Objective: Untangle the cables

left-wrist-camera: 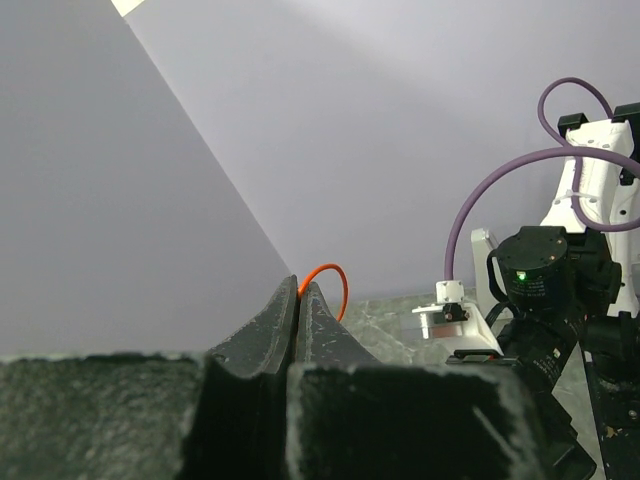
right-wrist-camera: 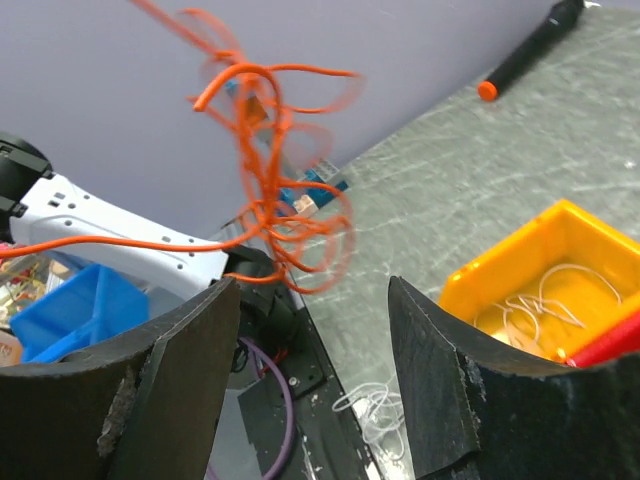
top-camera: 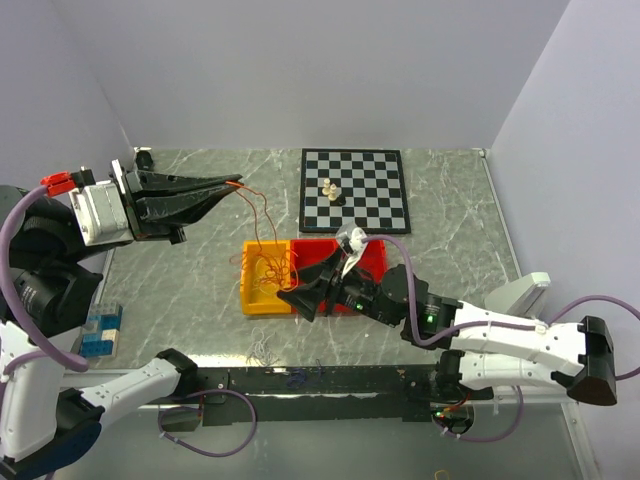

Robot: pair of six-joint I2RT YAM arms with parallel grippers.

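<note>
We found the left gripper raised near the table's left edge, clamped on the orange cables. They hung above the yellow bin. The right gripper stood open there, the tangle just ahead of its jaws.

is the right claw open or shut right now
Open. In the right wrist view the right claw has its fingers spread wide, with the orange cable dangling beyond them, not pinched.

White arms, purple cabling, black grippers
</note>
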